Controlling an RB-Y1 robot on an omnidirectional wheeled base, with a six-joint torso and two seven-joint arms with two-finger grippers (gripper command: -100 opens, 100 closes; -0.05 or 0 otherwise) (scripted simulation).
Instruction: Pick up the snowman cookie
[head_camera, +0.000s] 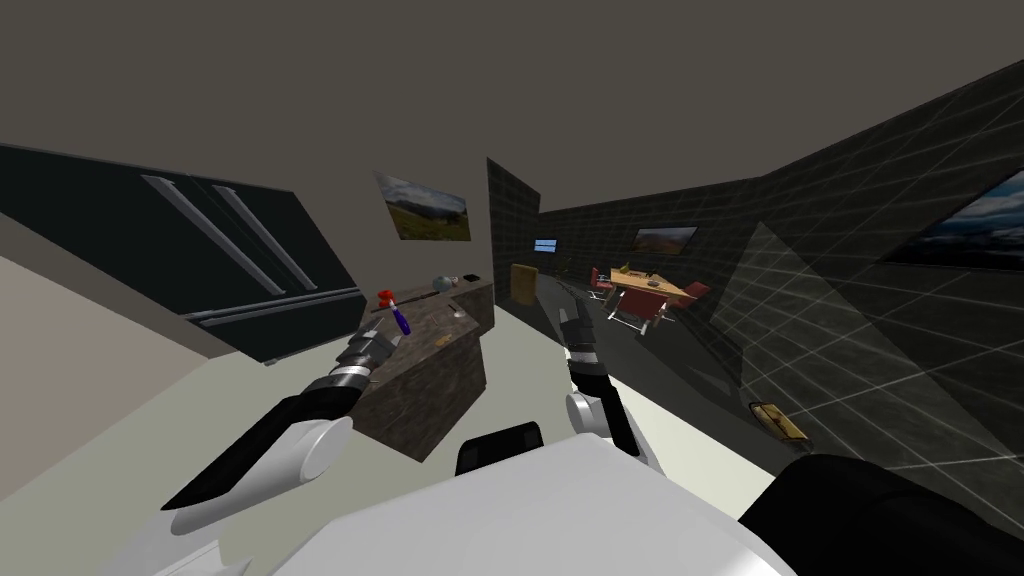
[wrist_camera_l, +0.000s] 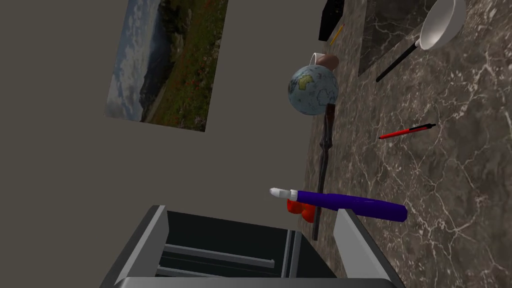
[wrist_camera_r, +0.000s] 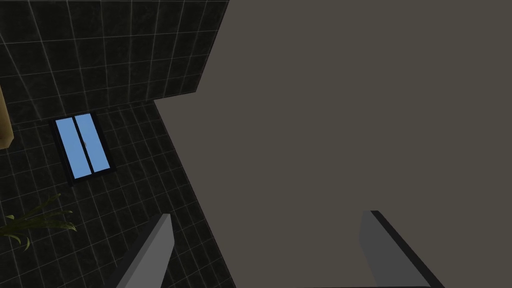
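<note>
Dark marbled bench (wrist_camera_l: 450, 175) stands against the wall. The left tool (wrist_camera_l: 250, 212) hangs at its wall-side edge, fingers spread wide, holding nothing. The right tool (wrist_camera_r: 267, 217), off the bench, is equally spread and empty. Just beyond the left tool, at that edge, a purple bottle stands in front of a small red-orange lump; a small tan thing lies near the bench's front edge. Whether either is the snowman cookie, I cannot tell.

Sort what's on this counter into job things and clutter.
Job: left gripper, open, at the counter; small tan thing near the front edge and small red thing partly hidden by the purple bottle, either perhaps the cookie, I cannot tell.
Clutter: purple bottle, globe, red pen, white ladle, dark stick.
</note>
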